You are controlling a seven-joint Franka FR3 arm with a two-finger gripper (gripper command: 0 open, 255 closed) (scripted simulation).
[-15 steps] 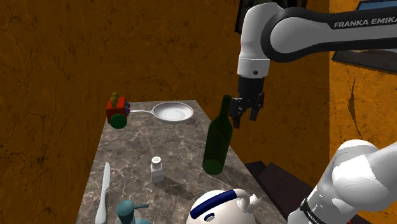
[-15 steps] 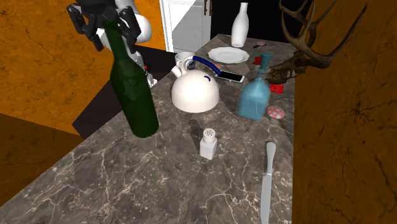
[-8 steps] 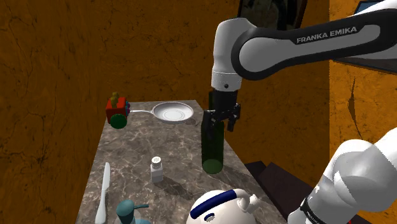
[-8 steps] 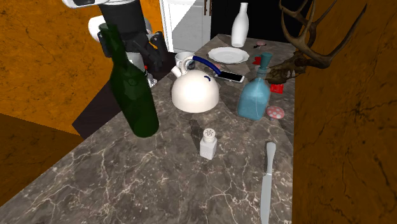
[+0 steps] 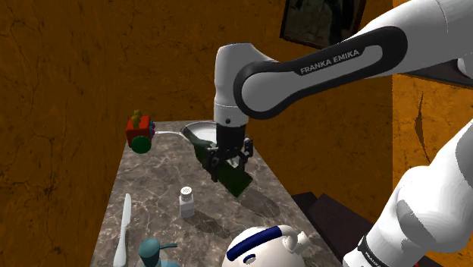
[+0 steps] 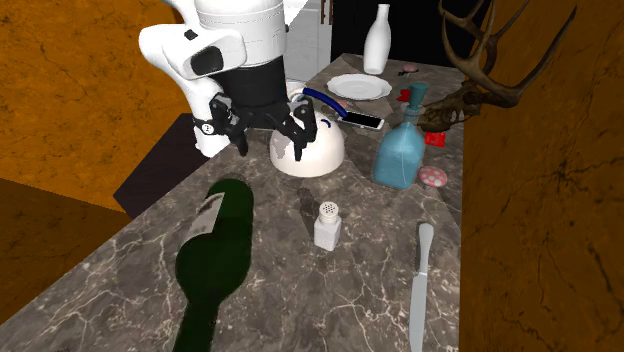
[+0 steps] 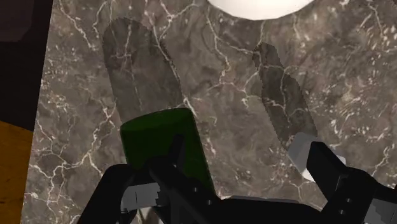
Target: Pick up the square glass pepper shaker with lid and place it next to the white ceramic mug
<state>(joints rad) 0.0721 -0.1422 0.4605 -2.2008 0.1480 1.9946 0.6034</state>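
On the second exterior view's left, a dark green bottle (image 6: 215, 262) lies on its side on the marble counter (image 6: 300, 300). Above it, the white arm's black fingers (image 6: 299, 138) hang spread wide apart, gripping nothing, in front of a white kettle (image 6: 325, 157). Right of the bottle, the small lidded pepper shaker (image 6: 327, 226) stands upright and untouched on the counter. A pale knife (image 6: 419, 285) lies further right.

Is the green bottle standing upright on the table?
No, in the second exterior view the green bottle is tipped far over, stretched along the marble table.
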